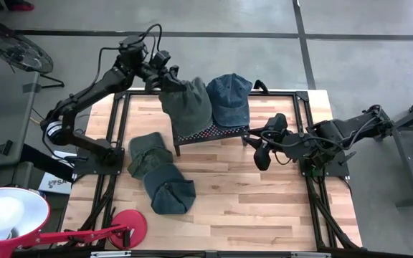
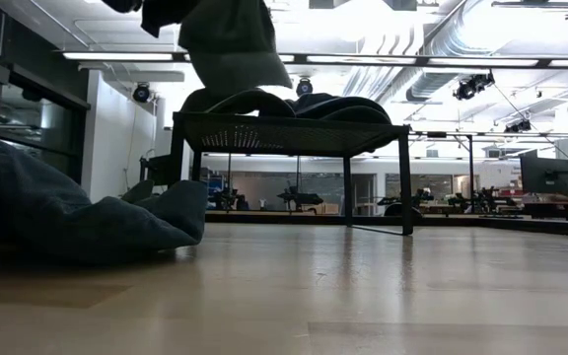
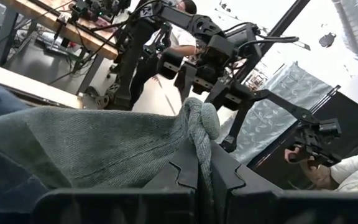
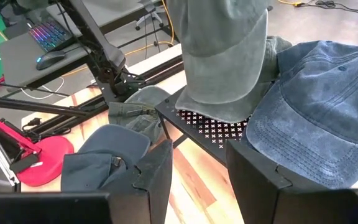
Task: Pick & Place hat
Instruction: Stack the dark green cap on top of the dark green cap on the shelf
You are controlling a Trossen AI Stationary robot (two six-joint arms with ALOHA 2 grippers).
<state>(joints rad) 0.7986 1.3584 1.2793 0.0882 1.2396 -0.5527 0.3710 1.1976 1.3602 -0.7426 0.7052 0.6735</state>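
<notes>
The left gripper fingers pinch the grey-green cap above the mesh rack, beside the blue cap; released off-centre, it could slide onto the desk; the right gripper waits, fingers spread.

A low perforated rack stands on the worktop near its far edge, about midway across. On the rack's right part lies one cap. Just left of it, a second cap hangs from the left end effector, which is above the rack's far left corner; the cap's lower edge is still above another cap lying on the rack's left part. In front of the rack, toward the left, two more caps lie on the worktop: one nearer the rack and another just in front of it, touching. The right end effector is just right of the rack, above the worktop.
</notes>
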